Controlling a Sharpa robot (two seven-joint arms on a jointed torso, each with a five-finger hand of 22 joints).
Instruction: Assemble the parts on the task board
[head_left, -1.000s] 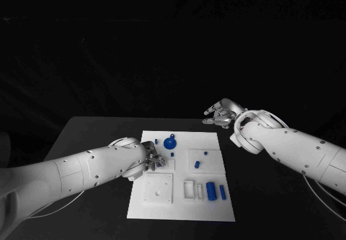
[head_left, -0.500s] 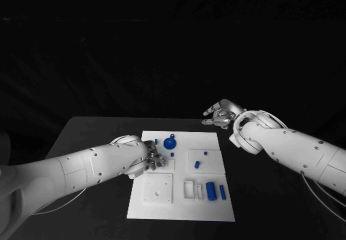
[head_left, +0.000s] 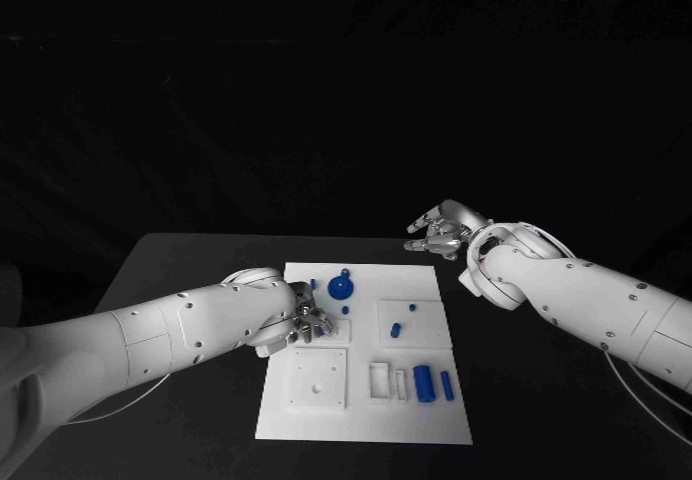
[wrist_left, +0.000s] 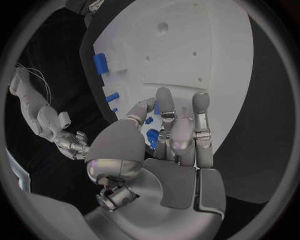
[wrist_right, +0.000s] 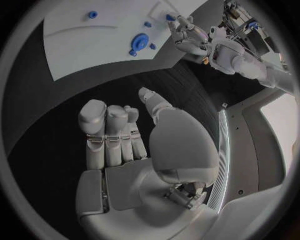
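Head view: left robot hand (head_left: 299, 322) seemingly unmoved.

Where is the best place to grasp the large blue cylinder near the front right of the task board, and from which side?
Grip the large blue cylinder across its middle, coming from above. It lies flat and lengthwise on the task board, with a white block and a thinner blue piece close on either side, so probably only a narrow pinch fits.

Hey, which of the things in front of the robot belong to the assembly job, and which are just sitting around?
Part of the job:
task board
round blue part
blue cylinder part
left hand, over the board with a small blue part among its fingers

Just there:
black table
right hand, off the board, holding nothing
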